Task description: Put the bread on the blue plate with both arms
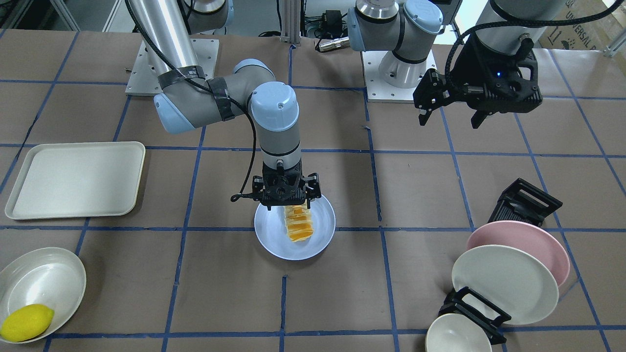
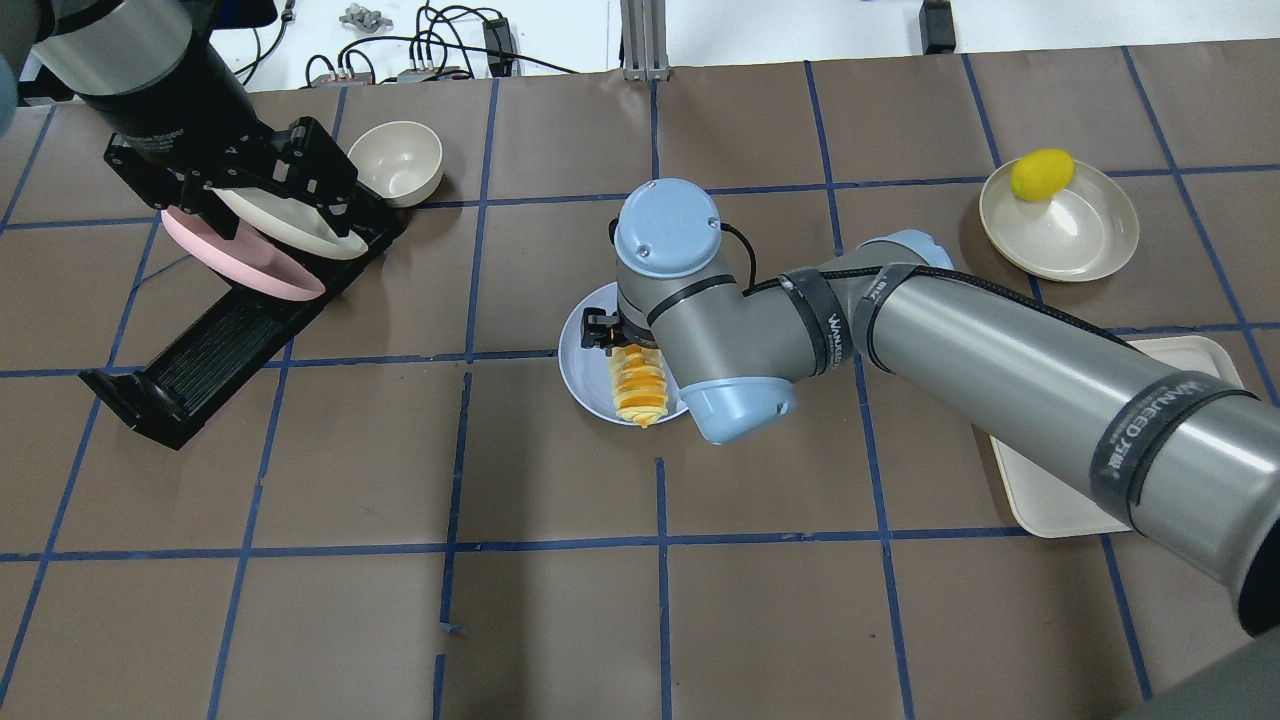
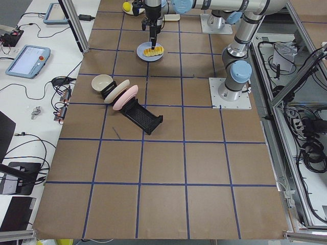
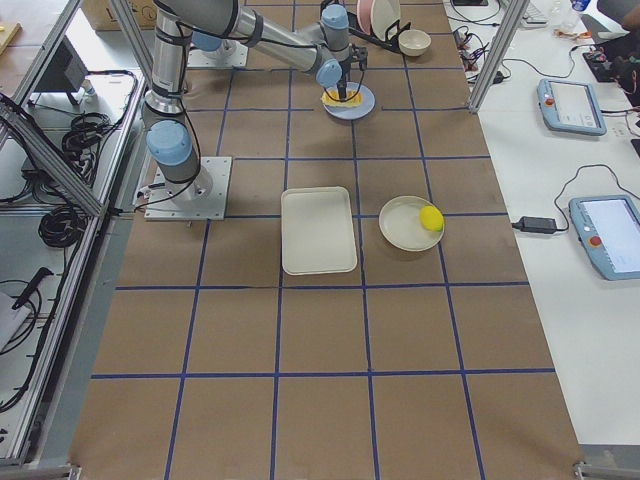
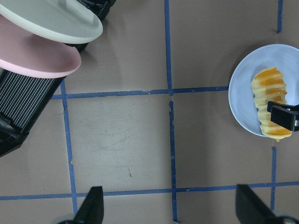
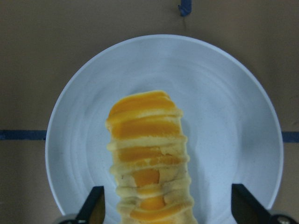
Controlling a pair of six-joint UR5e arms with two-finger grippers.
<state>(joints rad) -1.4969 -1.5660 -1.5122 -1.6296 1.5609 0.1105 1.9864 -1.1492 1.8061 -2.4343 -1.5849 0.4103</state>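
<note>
The bread [image 1: 298, 224] lies on the blue plate [image 1: 320, 234] near the table's middle, its long side running from near to far. It also shows in the right wrist view [image 6: 149, 154] resting on the plate [image 6: 224, 116]. My right gripper [image 1: 287, 203] hangs straight down over the loaf's end. It is open, with a finger on each side of the bread and a gap to it. My left gripper [image 1: 450, 120] is open and empty. It is held high above the table near the plate rack [image 2: 240, 320], far from the plate.
A black rack holds a pink plate [image 1: 528, 239] and a cream plate [image 1: 503, 283], with a small bowl [image 1: 457, 335] beside it. A cream tray [image 1: 73, 178] lies on my right side. A bowl [image 1: 41, 283] there holds a yellow lemon [image 1: 27, 322].
</note>
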